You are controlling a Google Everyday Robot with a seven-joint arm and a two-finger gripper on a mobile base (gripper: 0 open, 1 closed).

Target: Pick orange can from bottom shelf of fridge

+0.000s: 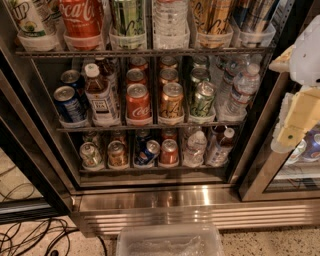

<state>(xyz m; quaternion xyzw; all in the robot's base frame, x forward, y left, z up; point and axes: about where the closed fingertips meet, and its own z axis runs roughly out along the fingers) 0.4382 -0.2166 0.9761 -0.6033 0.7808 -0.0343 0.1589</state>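
Coca-Cola script on red can, top rack; same on red can, middle rack. "UP" on white can, top left. Gripper far right, by glass door.

The robot's tool shows at the right edge of the view. Its upper part is a bulky white shell with rounded corners and a tan, pointed tab jutting left. Below hangs a pale yellow, blocky section that carries a small green dot.
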